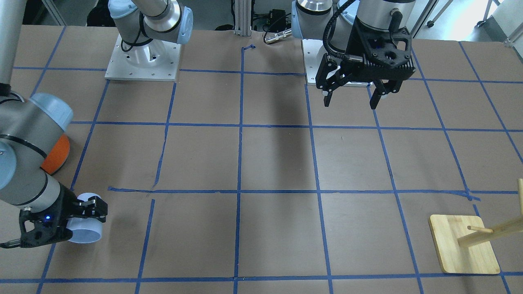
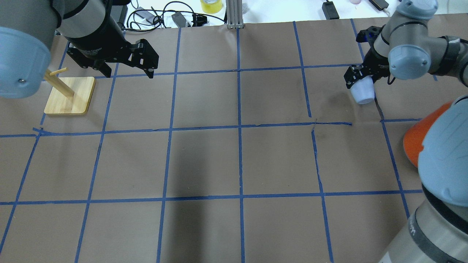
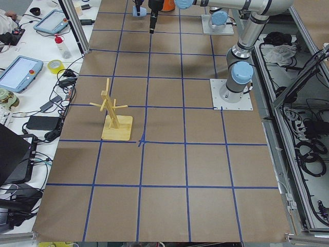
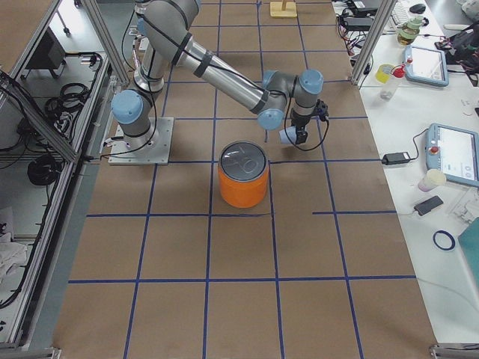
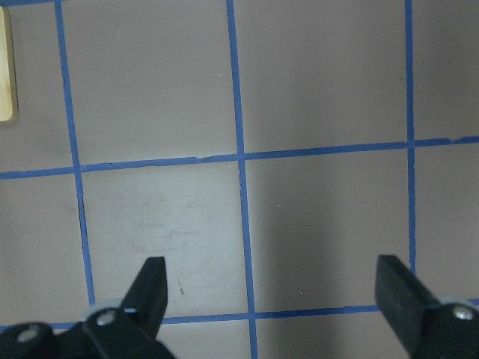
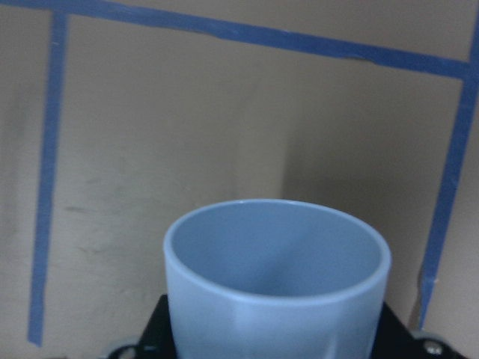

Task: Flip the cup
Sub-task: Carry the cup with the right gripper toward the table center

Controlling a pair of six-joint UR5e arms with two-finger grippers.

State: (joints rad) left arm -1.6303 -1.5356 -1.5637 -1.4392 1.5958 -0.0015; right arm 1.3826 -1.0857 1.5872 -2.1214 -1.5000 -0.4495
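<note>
The small pale lavender-blue cup (image 1: pixel 85 232) is held in my right gripper (image 1: pixel 90 212), which is shut on its sides. The cup is tilted, its open mouth pointing back toward the gripper. It also shows in the overhead view (image 2: pixel 362 93), the exterior right view (image 4: pixel 287 135) and the right wrist view (image 6: pixel 277 277), where the hollow inside is visible. It is clear of the table. My left gripper (image 1: pixel 351 100) is open and empty above the table, far from the cup; it also shows in the overhead view (image 2: pixel 129 74) and the left wrist view (image 5: pixel 271 273).
A large orange canister (image 4: pixel 243 179) with a silver lid stands close to the right arm, near the cup; it is partly hidden in the overhead view (image 2: pixel 420 140). A wooden peg stand (image 2: pixel 69 95) stands near the left gripper. Blue tape lines grid the brown table.
</note>
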